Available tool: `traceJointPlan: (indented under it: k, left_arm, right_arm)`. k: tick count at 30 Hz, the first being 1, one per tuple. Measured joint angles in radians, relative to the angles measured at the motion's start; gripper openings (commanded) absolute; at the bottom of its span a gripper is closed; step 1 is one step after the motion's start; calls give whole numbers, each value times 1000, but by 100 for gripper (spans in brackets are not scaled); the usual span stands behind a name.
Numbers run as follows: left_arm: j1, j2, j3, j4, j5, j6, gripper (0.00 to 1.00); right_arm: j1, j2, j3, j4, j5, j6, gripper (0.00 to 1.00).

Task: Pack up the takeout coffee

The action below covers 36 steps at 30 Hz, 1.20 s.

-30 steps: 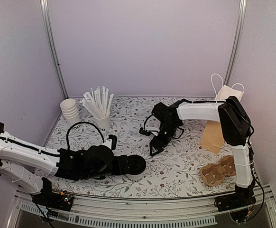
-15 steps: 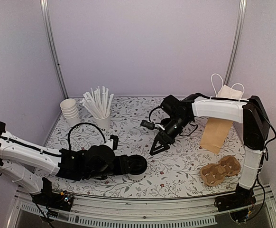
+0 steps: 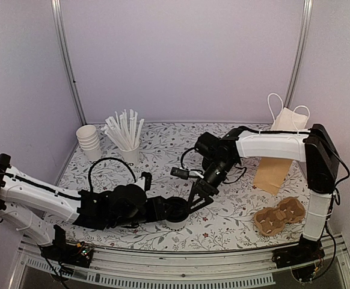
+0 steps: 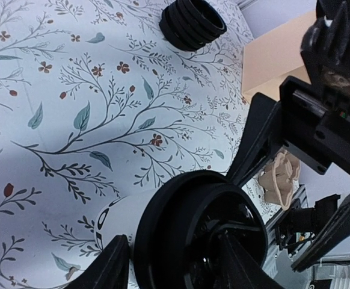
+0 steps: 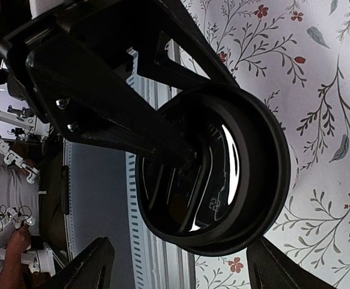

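Top external view: at the near middle of the floral-print surface (image 3: 235,211), the left gripper (image 3: 168,211) has its jaws closing on the small white paper cup with dark print and a round black plastic lid (image 3: 176,214); just right, the right gripper (image 3: 196,198) has its jaws spread wide beside that lid

The takeout coffee (image 4: 124,211) is seen as a matt white paper cup. It is capped by a smooth, glossy black plastic lid (image 5: 253,150). The table (image 3: 163,150) is covered by a matt floral-printed sheet. The cup carrier (image 3: 278,215) is formed of rough brown pulp. The bag (image 3: 270,170) is made of matt brown paper. The right arm (image 3: 271,143) is clad in smooth white plastic.
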<state>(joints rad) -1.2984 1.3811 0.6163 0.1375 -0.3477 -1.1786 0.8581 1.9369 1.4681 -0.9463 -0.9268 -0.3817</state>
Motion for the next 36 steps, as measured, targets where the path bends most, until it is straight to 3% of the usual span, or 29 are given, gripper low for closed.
traceJointPlan:
  k: [13, 25, 36]
  left_arm:
    - [1, 9, 0, 19, 7, -16, 49]
    - [1, 12, -2, 26, 7, -19, 49]
    - [1, 5, -16, 43, 3, -19, 49]
  right_arm:
    - [40, 35, -11, 48, 116, 40, 79]
    - [43, 34, -32, 61, 157, 109, 70]
    - [46, 50, 9, 15, 144, 92, 71]
